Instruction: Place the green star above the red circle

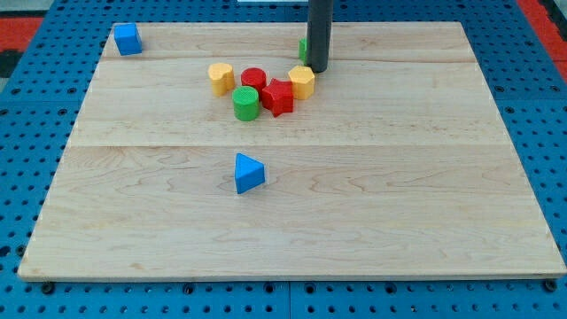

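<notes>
No claw, only my tip (pixel 318 69) hiding the green block (pixel 303 50); no writing.

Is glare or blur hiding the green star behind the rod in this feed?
Camera view: lighting is even, with soft shadows and no strong glare on the board; blocks look sharp. The green block is mostly hidden by the rod, so its shape can't be made out; my tip sits beside it.

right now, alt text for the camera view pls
My tip rests on a wooden board, hiding most of a green block beside a cluster: red cylinder, red star, green cylinder, two yellow blocks.
</notes>
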